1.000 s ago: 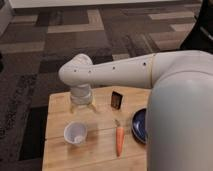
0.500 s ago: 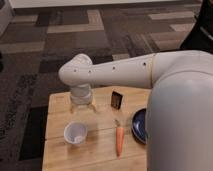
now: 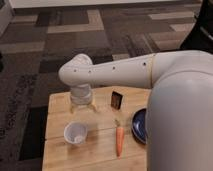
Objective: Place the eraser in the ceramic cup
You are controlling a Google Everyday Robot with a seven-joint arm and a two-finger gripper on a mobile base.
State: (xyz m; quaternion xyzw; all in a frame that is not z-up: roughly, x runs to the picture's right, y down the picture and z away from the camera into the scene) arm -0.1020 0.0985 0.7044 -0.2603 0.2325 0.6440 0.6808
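You are holding the gripper [image 3: 82, 102] well above the far left part of the table [image 3: 56, 152], pointing downward. It is partly open, and nothing is showing in its grasp. The eraser [image 3: 117, 99] is standing on end just to the right of it, apart from it, so the pickup is likely waiting on a short sideways reach and a descent. The cup [image 3: 75, 132] is sitting mouth up nearer than the gripper, open to a drop from above. A carrot [image 3: 119, 141] is lying near the eraser, between the cup and a blue plate [image 3: 138, 125] that the robot's own arm is partly hiding. The carrot is lying well to the right of the line from eraser to cup, so you are probably not needing to lift clear of it.
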